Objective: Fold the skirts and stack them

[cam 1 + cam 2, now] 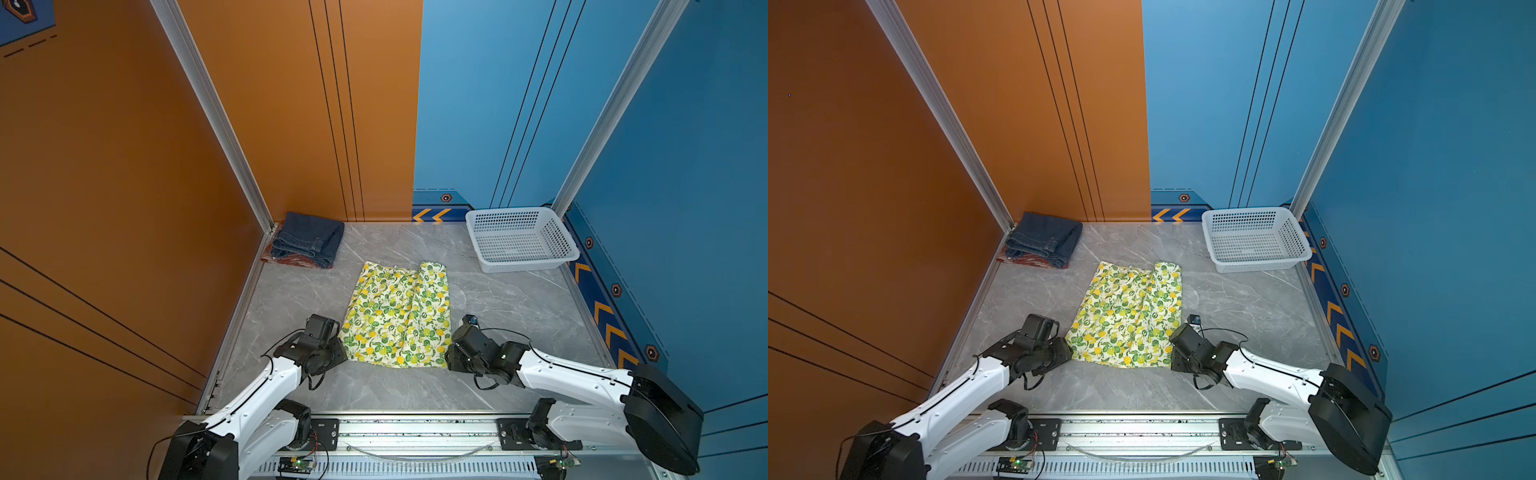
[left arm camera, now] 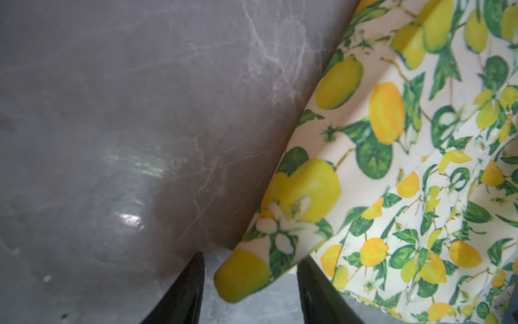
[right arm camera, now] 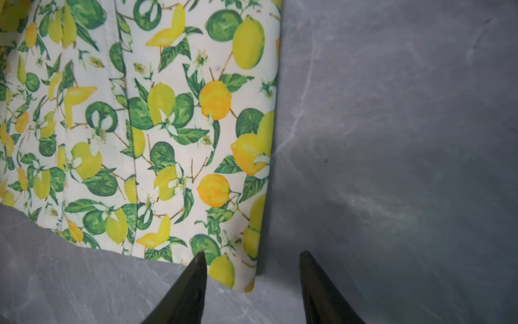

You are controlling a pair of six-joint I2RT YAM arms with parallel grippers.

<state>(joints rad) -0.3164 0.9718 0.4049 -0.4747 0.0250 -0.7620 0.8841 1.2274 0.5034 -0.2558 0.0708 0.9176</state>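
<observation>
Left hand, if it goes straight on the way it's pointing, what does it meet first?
Probably the corner of the lemon skirt, which lies between the open fingers of the left hand; depth is unclear.

The lemon skirt [image 1: 399, 320] is white, yellow, green; the denim skirt [image 1: 309, 239] dark blue.

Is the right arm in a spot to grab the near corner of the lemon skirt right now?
Probably yes. The right gripper sits open at the near corner of the lemon skirt, which lies between its jaws on the table; nothing looks in the way.
</observation>
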